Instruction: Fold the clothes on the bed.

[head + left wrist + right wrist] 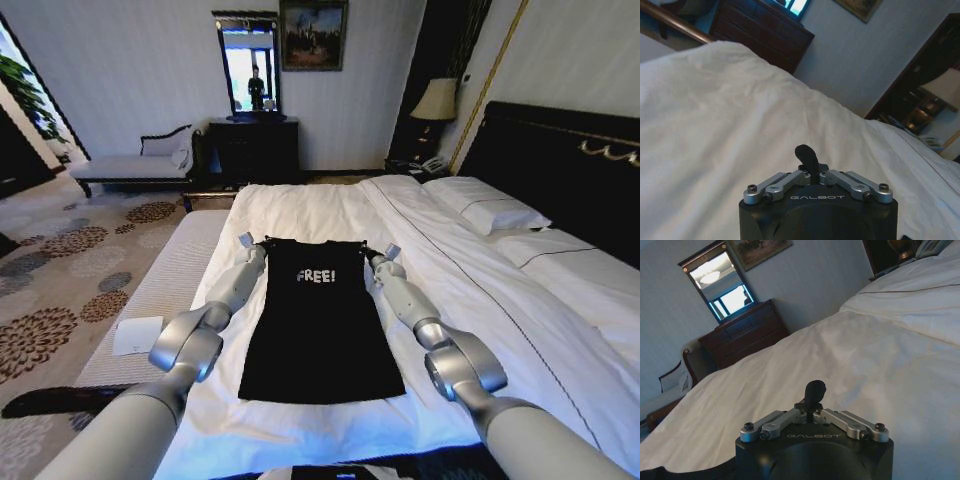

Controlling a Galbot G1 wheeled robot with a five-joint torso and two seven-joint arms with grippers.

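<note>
A: Where does the shirt (322, 325) lie?

B: Hem end on the bed (480, 300), lettering up, collar end raised and away from the robot and hem toward it. It lies between the two arms, with the top corners next to the claws.

A: And the claws?

B: The left gripper (252, 243) sits at the shirt's top left corner, the right gripper (383, 253) at the top right. In each wrist view the dark fingertips are pressed together above the linkage: left (807, 159), right (814, 391). Both claws are therefore narrow, drawn tight. From the head view each seems to pinch a shoulder of the shirt, but no black fabric can be made out between the tips in the wrist views, so the grasp itself is a judgement.

A: What lies beyond the claws?

B: White bedding, then a dark dresser (255, 147) against the wall.

A: What could go wrong from here?

B: If a pinch has caught only a thin edge, or sheet along with shirt, one corner may slip free while raised, and the fold would come out skewed. Unequal travel of the two arms would twist the fabric. A grip that takes the bedding too would drag the sheet and wrinkle the surface beneath the shirt.
</note>
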